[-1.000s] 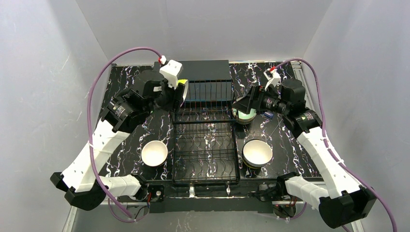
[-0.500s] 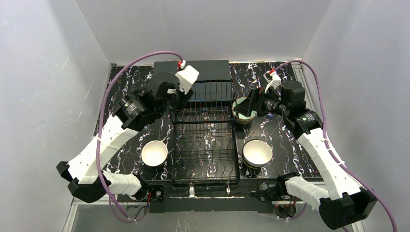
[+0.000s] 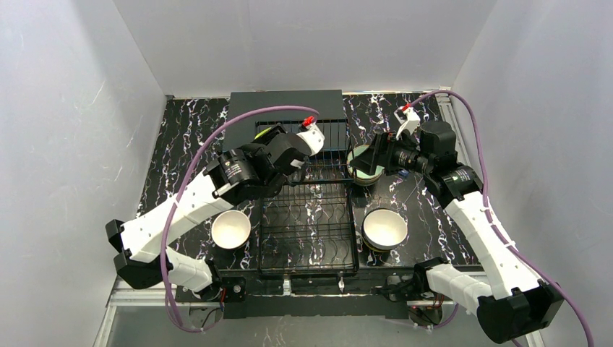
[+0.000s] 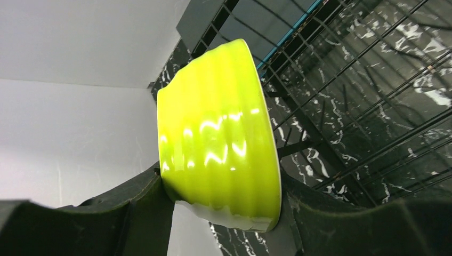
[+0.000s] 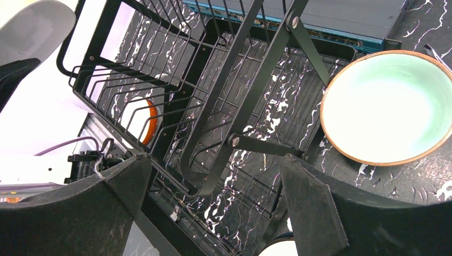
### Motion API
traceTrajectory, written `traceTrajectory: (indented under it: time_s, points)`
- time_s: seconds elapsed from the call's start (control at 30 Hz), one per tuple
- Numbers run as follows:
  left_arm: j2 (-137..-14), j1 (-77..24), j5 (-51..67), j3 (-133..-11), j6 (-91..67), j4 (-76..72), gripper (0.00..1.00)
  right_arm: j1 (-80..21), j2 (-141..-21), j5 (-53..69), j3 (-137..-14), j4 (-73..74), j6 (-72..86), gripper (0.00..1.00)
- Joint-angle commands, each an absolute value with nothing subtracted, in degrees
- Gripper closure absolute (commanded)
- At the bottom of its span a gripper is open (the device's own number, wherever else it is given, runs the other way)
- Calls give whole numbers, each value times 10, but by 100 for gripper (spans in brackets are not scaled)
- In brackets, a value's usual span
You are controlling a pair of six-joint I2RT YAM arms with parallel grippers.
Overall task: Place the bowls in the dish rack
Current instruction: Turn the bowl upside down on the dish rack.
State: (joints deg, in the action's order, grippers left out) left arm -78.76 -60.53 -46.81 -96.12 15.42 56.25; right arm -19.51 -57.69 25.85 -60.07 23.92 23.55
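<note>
My left gripper (image 4: 221, 184) is shut on a ribbed lime green bowl (image 4: 218, 138), held on edge, one finger on its base and the other on its rim. In the top view this bowl (image 3: 268, 131) hangs over the left end of the raised back tier of the black wire dish rack (image 3: 307, 217). My right gripper (image 5: 213, 165) stands open and empty at the rack's right side, just above a mint bowl (image 5: 386, 106) with a brown rim on the table. A white bowl with an orange outside (image 3: 230, 229) sits left of the rack, a pale one (image 3: 384, 228) right of it.
A flat dark grey box (image 3: 285, 101) lies behind the rack against the back wall. White walls close in on the black marbled table (image 3: 184, 137) on three sides. Purple cables loop above both arms.
My left gripper has turned with the lime green bowl, staying over the left end of the rack's raised back tier. The right arm has barely moved.
</note>
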Motion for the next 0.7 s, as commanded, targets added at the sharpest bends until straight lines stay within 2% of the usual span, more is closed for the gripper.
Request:
traceTrajectory:
  time_s: [0.0,0.37,0.67]
  points:
    - [-777,-619,-541,-968,146,607,100,-192,-565,259,-593,236,226,1]
    - [-808,-638,-501,-963,77,665,100,-192,-567,262,-589,234,227,1]
    - [-835,-650,-514,-968,47,701,100,-192,-567,262,-587,233,228,1]
